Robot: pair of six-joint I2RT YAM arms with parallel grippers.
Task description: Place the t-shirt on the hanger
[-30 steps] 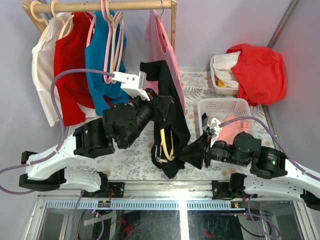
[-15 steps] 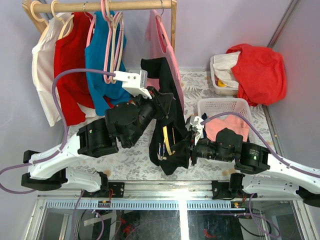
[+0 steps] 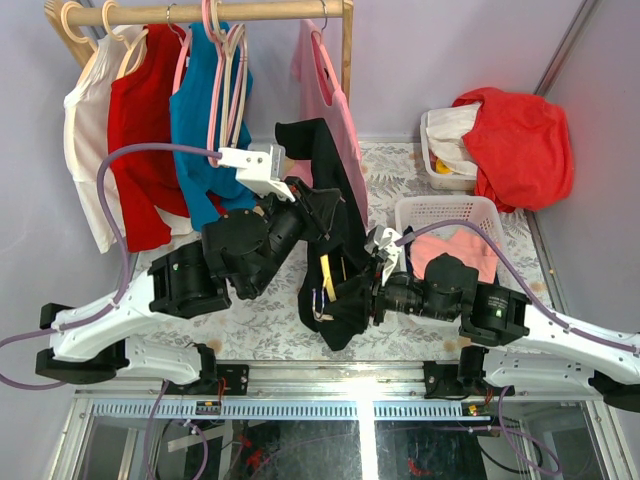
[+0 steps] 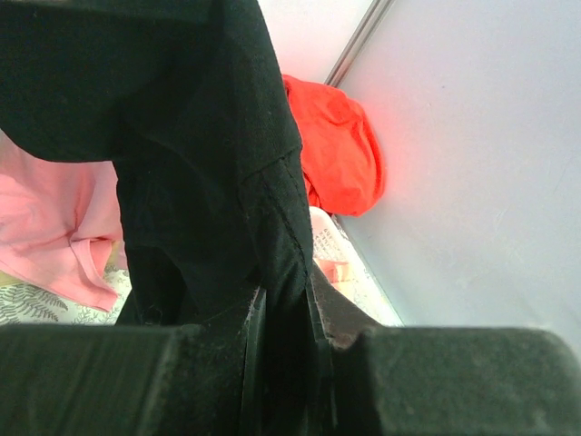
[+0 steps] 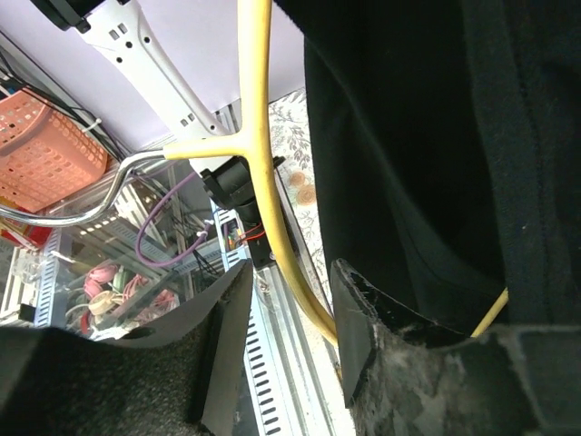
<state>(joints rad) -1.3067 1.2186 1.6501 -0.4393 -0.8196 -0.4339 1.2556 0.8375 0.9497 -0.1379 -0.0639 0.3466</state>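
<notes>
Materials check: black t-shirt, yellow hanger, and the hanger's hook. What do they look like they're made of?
Black t-shirt: soft cloth, probably knit, with a matte finish. It drapes in folds and shows stitched seams.
Yellow hanger: likely moulded plastic. The thin rounded bar is smooth with a slight sheen.
Hook: looks like metal wire, silvery and reflective. Whether it is plated or bare, I cannot tell.

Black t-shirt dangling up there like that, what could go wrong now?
The left hand pinches only a fold of the t-shirt, so the cloth might slip out and drop. The right hand has its jaws open around the yellow hanger, so the hanger might slide away or snag inside the cloth instead of reaching the shoulders.
</notes>
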